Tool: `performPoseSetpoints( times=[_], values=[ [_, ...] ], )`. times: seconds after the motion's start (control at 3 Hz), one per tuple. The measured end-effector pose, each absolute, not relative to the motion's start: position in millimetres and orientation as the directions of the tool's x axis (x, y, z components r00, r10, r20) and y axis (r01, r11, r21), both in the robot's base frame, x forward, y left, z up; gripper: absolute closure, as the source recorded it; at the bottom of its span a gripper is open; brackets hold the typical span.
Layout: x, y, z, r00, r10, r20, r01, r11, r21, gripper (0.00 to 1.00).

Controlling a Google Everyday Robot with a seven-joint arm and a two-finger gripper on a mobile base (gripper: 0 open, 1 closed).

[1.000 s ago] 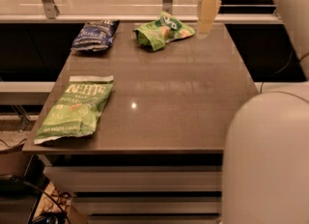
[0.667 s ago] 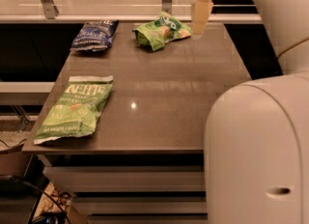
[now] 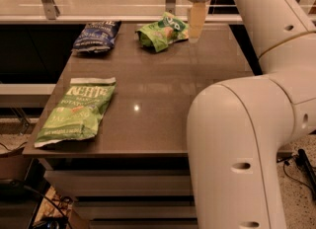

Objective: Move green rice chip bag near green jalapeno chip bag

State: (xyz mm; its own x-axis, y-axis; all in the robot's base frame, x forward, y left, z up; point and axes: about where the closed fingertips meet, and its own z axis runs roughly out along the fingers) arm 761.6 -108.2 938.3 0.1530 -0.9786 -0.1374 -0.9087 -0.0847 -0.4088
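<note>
The green rice chip bag point(image 3: 162, 31) is small, wrinkly and bright green, and lies at the far middle of the table. The green jalapeno chip bag point(image 3: 77, 111) is larger, flat and light green with white lettering, and lies at the near left corner. My gripper point(image 3: 196, 29) hangs at the far edge, just right of the rice chip bag, close to its right end. It holds nothing that I can see.
A dark blue chip bag point(image 3: 96, 36) lies at the far left of the brown table point(image 3: 163, 99). My white arm point(image 3: 247, 139) fills the right foreground and covers the table's near right corner. A metal rail point(image 3: 98, 18) runs behind the table.
My gripper has moved left and slightly down toward the rice chip bag. My arm's near section has swung further into the view. The bags have not moved.
</note>
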Motion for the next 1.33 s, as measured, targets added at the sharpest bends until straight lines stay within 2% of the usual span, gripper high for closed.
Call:
performPoseSetpoints(
  times=[1.33],
  values=[
    [784, -74, 904, 0.301, -0.936, -0.183, -0.889, -0.206, -0.410, 0.00]
  ],
)
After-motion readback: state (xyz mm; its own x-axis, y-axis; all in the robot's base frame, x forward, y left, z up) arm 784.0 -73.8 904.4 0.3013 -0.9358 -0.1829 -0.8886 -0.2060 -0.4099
